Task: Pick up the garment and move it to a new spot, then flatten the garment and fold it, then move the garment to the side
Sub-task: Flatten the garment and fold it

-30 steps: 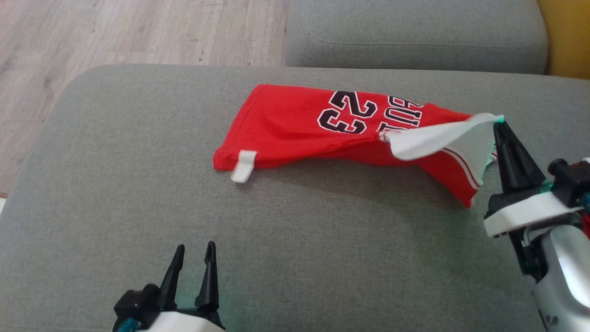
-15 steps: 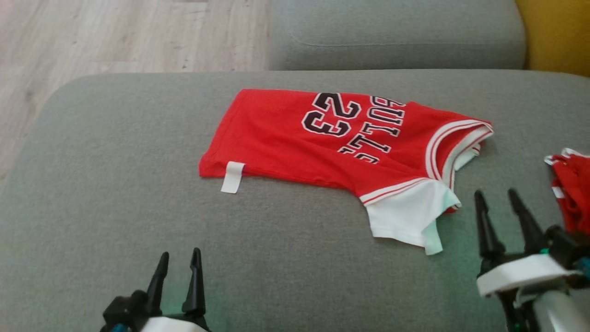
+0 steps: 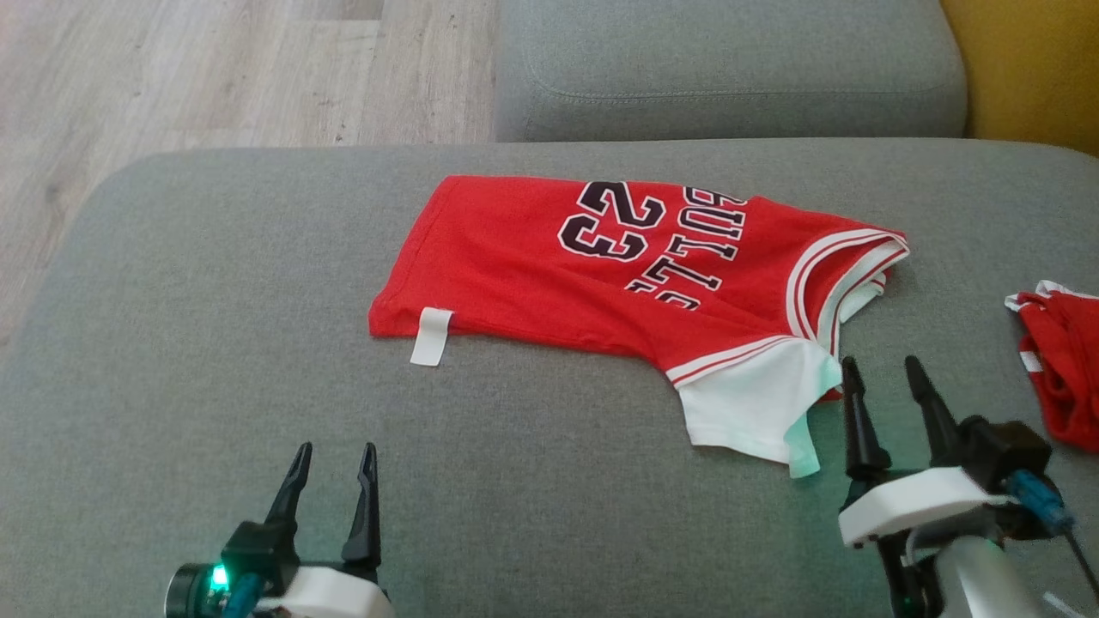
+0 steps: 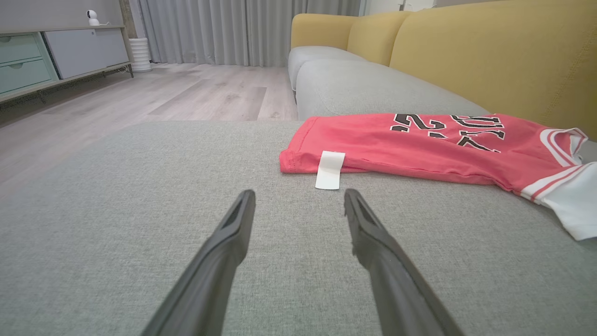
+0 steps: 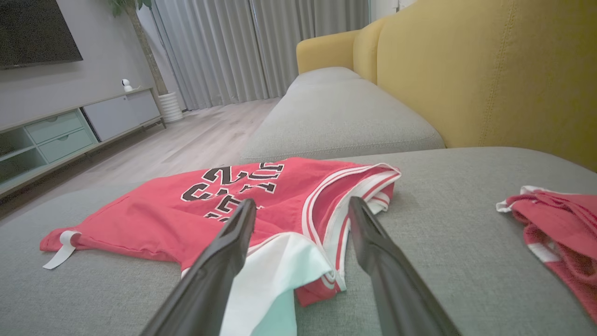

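- R gripper (image 3: 881, 365), lower right of head view: fingers moderately apart, nothing clamped. Its left fingertip sits just beside the jersey's white flap (image 3: 747, 403); can't tell if it touches.
- R wrist view: only the left finger rises over that flap, w/ the red-and-white striped armhole trim in the gap beyond the tips.
- L gripper (image 3: 336, 451), lower left: fingers apart by about the same amt, empty, tips over bare grey cushion (image 3: 215, 343), well short of the cloth.
- L wrist view: white label tab (image 4: 330, 170) lies just past the open tips.
- Garment: red jersey (image 3: 558, 266), centre to centre-right of frame, lying mostly flat on the cushion, "23" and lettering face up, hem at left, armholes at right.
- Second red garment (image 3: 1060, 369) crumpled at right edge, apart from the jersey.
- Upper frame: another grey cushion (image 3: 730, 77), yellow sofa back (image 3: 1022, 69) top right, wood floor (image 3: 172, 77) top left.
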Robot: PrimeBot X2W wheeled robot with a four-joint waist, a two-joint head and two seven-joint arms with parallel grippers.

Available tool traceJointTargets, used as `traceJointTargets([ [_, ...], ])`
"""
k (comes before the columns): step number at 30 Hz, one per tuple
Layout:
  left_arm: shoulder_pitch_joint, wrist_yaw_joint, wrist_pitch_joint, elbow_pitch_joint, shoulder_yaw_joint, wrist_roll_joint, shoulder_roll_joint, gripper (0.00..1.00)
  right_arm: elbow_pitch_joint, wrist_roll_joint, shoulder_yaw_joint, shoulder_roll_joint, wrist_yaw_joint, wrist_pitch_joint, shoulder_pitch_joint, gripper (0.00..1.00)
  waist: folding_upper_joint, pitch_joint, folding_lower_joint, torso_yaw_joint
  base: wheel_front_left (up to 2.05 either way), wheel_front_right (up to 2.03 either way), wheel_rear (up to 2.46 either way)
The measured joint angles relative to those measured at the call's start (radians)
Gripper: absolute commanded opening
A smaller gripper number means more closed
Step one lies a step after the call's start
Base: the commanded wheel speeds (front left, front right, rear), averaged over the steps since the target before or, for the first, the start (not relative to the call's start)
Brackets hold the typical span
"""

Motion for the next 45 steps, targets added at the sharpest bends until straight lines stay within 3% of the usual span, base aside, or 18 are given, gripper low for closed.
traceJointTargets([
  [8,0.003,0.004,0.000,0.001,-0.001,0.000,0.000,1.00,0.039,-0.033,0.011,0.012,0.000,0.000,0.000,1.00,0.0000,-0.003,0.0000,-0.001,0.00,0.00,0.00],
  [15,0.021,0.004,0.000,0.001,-0.014,-0.026,0.000,1.00,0.162,-0.081,0.077,0.021,0.000,0.000,0.004,1.00,0.0000,0.002,0.0000,0.007,0.00,0.00,0.00],
  [24,0.021,0.015,0.000,0.001,-0.042,-0.059,0.000,1.00,0.300,-0.111,0.055,0.027,0.000,0.000,-0.006,1.00,0.0000,0.028,0.0000,0.029,0.00,0.00,0.00],
  [45,0.010,0.016,0.000,-0.022,-0.061,-0.133,0.000,1.00,0.303,-0.103,0.009,0.029,0.000,0.000,-0.066,1.00,0.0000,0.088,0.0000,0.055,0.00,0.00,0.00],
])
